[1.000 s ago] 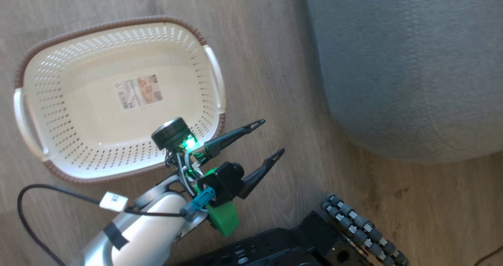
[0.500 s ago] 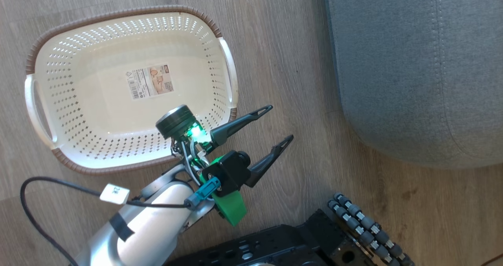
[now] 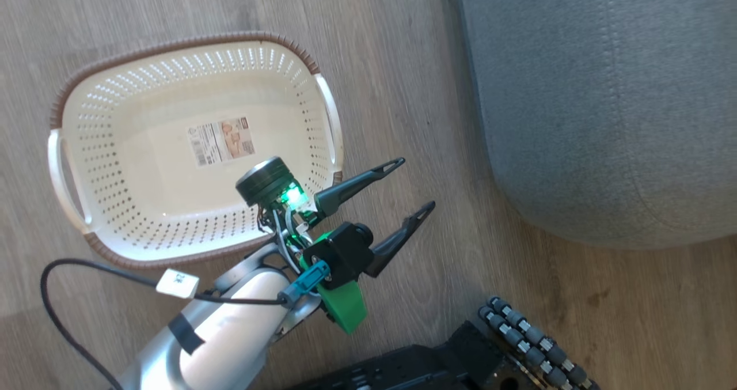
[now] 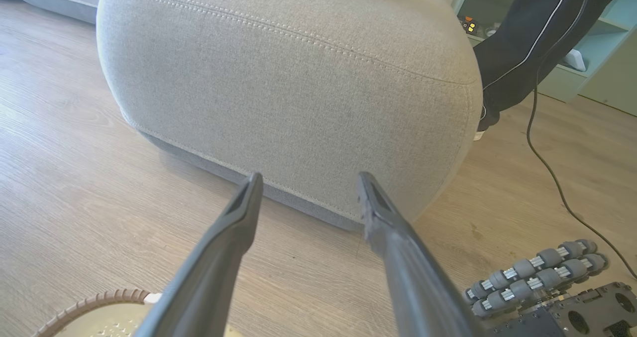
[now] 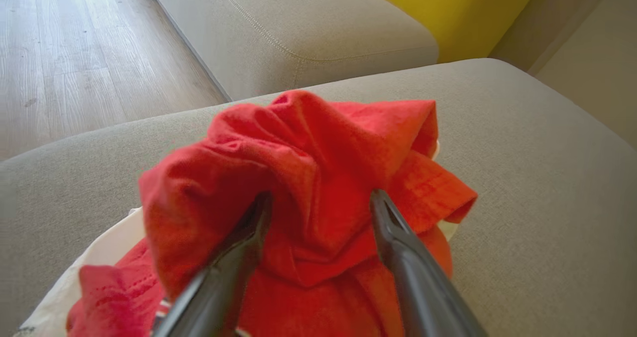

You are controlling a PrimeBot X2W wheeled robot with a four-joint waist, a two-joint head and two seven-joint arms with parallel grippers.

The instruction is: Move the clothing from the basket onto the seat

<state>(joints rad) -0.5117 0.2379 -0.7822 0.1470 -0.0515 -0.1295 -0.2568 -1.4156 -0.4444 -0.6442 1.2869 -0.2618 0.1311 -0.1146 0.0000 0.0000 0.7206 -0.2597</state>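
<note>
On the grey seat, the clothing is lying as a crumpled red bundle, with a white layer showing under its near left edge. The right gripper is pointing straight into it. Its two dark fingers are standing spread and released, with a raised red fold sitting between the tips and resting against both. The bundle is stretching mostly from left to right, across the line of the fingers. Any pull straight back would therefore be crossing that fold rather than running along it, and I judge a snag on a fingertip to be the risk worth watching.

The left gripper is hanging low over the wood floor, jaws likewise parted and gripping nothing. It is sitting just beside the near right rim of the laundry basket, whose label sticker is lying bare on the white perforated bottom. That arm is facing the seat's rounded side, well apart from the garments, so the right arm is the nearer one.

Beyond the seat, a person's dark trouser leg is standing by pale green shelving.
</note>
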